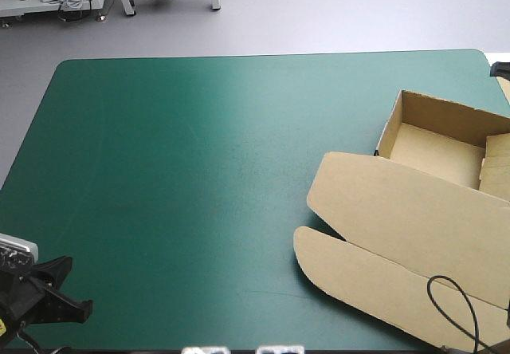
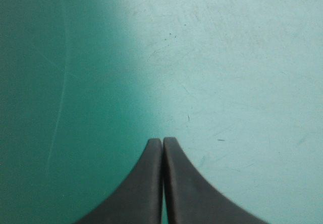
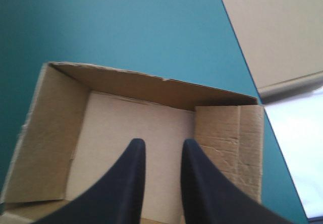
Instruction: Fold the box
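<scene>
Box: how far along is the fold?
Done: the box stands as an open tray, walls up, lid flat on the teal-green cover. In hand: nothing gripped; the right gripper is open above the tray floor, the left gripper shut over bare cover. Left: probably just a final tuck or retreat.

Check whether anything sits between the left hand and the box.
Nothing visible does: only bare teal-green cover lies between the shut left hand, at the table's near left corner, and the box on the right.
</scene>
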Controlling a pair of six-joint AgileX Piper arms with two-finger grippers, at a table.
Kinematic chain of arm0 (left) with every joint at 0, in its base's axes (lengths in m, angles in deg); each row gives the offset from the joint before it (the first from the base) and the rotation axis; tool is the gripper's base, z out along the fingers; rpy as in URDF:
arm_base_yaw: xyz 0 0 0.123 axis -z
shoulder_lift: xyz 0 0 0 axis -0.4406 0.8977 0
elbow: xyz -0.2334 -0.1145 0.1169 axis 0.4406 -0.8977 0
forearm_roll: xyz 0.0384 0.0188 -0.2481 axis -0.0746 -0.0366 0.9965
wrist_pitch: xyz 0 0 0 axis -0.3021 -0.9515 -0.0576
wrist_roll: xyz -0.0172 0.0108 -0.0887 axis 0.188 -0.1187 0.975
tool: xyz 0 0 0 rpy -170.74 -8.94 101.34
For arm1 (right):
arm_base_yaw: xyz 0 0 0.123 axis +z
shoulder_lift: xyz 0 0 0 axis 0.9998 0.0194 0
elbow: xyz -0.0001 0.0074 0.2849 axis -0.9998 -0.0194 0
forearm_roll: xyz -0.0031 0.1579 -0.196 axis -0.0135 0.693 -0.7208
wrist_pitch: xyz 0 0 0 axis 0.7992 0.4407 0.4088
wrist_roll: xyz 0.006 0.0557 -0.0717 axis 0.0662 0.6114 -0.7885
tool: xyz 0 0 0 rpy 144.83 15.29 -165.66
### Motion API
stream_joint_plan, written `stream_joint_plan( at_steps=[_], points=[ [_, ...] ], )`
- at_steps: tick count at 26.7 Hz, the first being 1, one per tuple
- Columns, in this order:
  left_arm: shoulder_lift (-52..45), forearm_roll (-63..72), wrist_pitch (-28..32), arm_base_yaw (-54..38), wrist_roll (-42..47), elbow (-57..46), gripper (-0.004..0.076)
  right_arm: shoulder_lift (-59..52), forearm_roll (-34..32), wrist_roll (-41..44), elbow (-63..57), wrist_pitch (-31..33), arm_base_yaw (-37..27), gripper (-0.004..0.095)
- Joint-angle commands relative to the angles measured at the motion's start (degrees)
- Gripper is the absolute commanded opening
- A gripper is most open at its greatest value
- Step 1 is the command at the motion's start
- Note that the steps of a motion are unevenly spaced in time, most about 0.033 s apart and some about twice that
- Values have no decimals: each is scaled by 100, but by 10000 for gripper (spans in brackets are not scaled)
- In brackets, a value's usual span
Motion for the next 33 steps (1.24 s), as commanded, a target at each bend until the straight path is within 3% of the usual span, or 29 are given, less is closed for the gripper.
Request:
stream_joint_plan(
  at_steps=[1, 4, 14, 21, 28, 33],
  points=[
    [-140, -38, 446, 26, -78, 112, -9, -895, 720, -336, -220, 0, -41, 30],
    [-366, -27, 471, 26, -120, -115, -9, -1574, 1205, -548, -826, 0, 50, -6],
    [-1216, 763, 997, 26, -526, -1631, -9, -3969, 1036, -570, -4028, -219, 1446, -5],
    [-1490, 762, 1215, 26, -575, -2124, -9, -5451, 863, -800, -6265, -482, 1507, -5],
    [-1490, 765, 1215, 26, -575, -2124, -9, -6699, 841, -786, -7986, -1283, 1507, -17],
    [-1490, 765, 1215, 26, -559, -2124, -9, -7123, 844, -765, -7996, -1281, 1507, -17]
  ],
)
